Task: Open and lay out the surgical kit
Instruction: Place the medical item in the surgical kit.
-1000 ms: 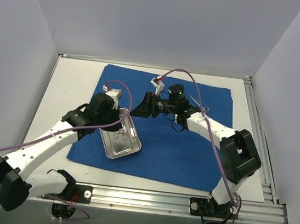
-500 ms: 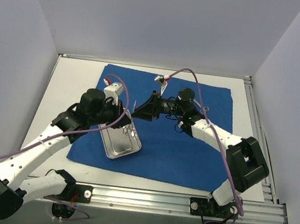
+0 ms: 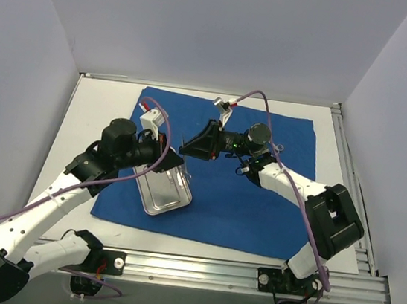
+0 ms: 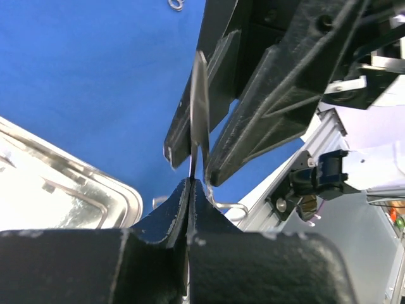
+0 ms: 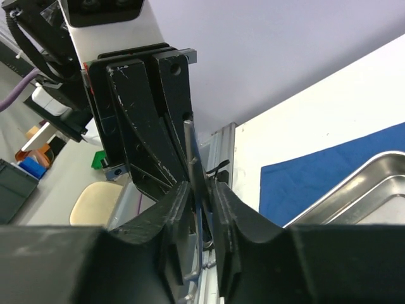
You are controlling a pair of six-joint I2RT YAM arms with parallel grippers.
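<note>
Left gripper (image 4: 190, 185) is clamped shut on a thin steel instrument (image 4: 200, 101) – held in the air above the tray (image 3: 155, 203) on the blue cloth wrap (image 3: 249, 203). Right gripper (image 5: 200, 190) straddles the blade, nearly closed – contact unclear. Probably light, stiff and slick; pinch the flat sides.

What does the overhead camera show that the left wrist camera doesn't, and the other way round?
Only overhead: the whole left arm and right arm, and the full outline of the blue cloth. Only left wrist: close up, a thin metal instrument pinched in the left fingers, the right fingers either side of it. Both: the steel tray on the cloth.
</note>
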